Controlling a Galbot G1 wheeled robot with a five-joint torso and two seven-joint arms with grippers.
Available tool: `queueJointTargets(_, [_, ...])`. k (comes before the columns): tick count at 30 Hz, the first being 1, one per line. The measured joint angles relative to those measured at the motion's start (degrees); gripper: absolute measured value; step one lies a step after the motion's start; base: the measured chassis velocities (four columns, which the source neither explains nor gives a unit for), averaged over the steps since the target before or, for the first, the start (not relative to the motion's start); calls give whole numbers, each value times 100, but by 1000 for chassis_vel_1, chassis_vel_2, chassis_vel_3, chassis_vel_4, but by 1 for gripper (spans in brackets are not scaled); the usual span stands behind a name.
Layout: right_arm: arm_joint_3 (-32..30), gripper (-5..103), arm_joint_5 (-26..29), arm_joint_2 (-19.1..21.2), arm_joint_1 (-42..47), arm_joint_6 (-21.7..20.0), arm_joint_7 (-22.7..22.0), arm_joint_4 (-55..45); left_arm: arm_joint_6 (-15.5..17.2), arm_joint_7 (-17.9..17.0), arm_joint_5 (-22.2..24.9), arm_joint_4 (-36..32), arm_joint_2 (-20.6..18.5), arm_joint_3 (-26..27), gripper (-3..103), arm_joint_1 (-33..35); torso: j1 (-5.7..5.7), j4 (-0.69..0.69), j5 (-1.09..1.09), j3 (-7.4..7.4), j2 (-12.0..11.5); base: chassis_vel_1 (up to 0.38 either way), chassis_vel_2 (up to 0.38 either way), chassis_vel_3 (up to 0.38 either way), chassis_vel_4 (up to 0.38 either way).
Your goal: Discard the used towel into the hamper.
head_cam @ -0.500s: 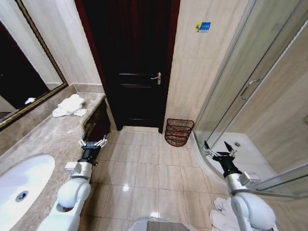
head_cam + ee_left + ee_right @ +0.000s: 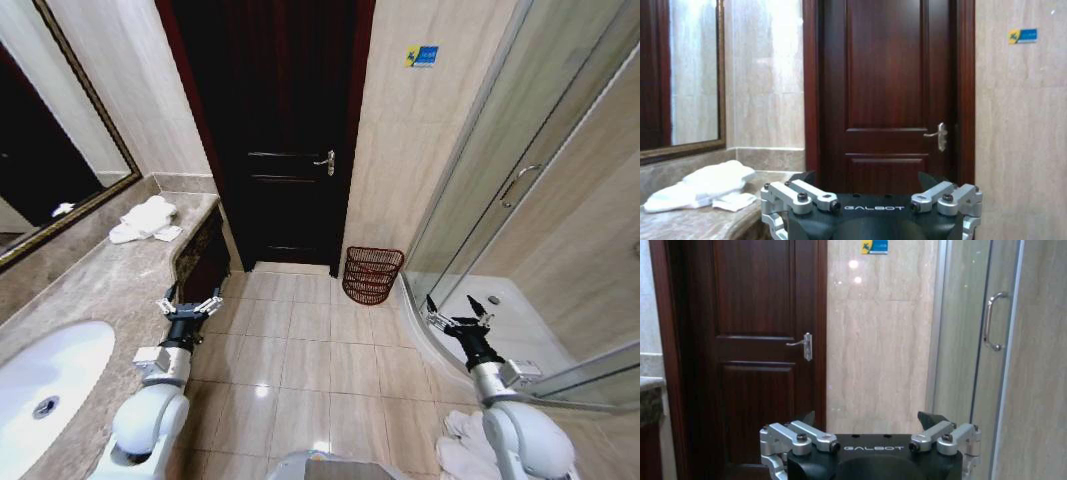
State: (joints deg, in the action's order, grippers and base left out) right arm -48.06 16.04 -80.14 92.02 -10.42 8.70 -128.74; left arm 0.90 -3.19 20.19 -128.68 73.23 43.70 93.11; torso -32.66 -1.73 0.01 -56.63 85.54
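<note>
A crumpled white towel lies on the marble counter at the far left, below the mirror; the left wrist view has the towel on the counter's end. The reddish-brown wire hamper stands on the floor against the wall, between the dark door and the shower glass. My left gripper hangs open and empty beside the counter's edge, well short of the towel, with its fingers spread. My right gripper is open and empty near the shower's base, to the right of the hamper.
A dark wooden door is shut straight ahead. The counter with a white sink runs along the left. A glass shower enclosure bounds the right. More white cloth lies on the floor by my right arm.
My left gripper has drawn back a little toward me and closer to the counter edge. The right gripper has barely shifted.
</note>
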Motion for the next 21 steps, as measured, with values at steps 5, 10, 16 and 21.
queueJointTargets(5, [-11, 100, 97, -8, 104, -16, 146, -38, -54, 85, 26, 72, -5, 23, 100, 9, 0, 0, -1, 0, 0, 0, 0, 0, 0])
queueJointTargets(10, [-13, 100, 150, -40, 176, -46, 64, -114, -71, 156, 22, 62, -20, 84, 100, 116, 0, -1, -1, 0, 0, 0, 0, 0, 0])
queueJointTargets(16, [-38, 100, 140, -75, 197, -22, 54, -108, -185, 194, 38, 67, 20, 75, 100, 141, 0, -1, 0, 0, 0, 0, 0, 0, 0])
queueJointTargets(21, [-47, 100, 98, -107, 210, -19, 49, -119, -234, 226, 28, 67, 44, 71, 100, 165, 0, -1, -1, 0, 0, 0, 0, 0, 0])
